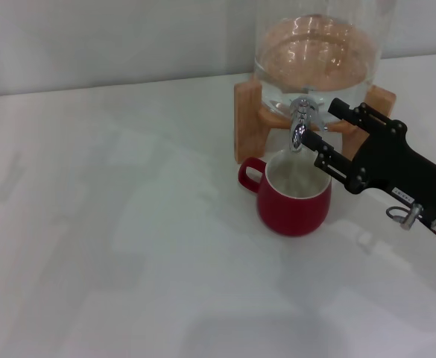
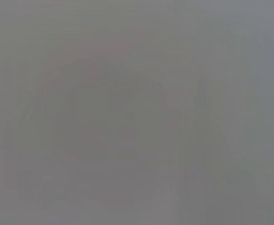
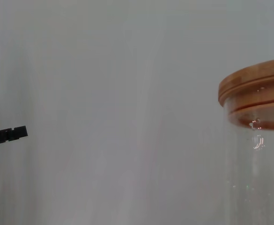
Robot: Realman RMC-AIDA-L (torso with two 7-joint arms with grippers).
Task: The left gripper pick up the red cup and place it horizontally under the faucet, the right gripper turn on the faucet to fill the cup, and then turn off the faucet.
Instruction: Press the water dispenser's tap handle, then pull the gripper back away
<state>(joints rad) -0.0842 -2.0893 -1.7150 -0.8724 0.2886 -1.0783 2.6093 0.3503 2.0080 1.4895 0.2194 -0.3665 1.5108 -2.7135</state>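
Upright on white table [image 1: 128, 246]: red cup [image 1: 294, 201], standing directly under faucet [image 1: 301, 123], handle turned to the robot's left, white interior showing. Behind it, glass dispenser [image 1: 318, 56] on wooden stand [image 1: 249, 119], water visible inside. Reaching in from the right: right gripper [image 1: 324, 127], fingers spread, one above and one below, tips just beside the chrome spout, lower finger over the cup's rim. Wooden lid [image 3: 256, 91] and clear wall seen from right wrist view. Left gripper out of sight; left wrist view blank grey.
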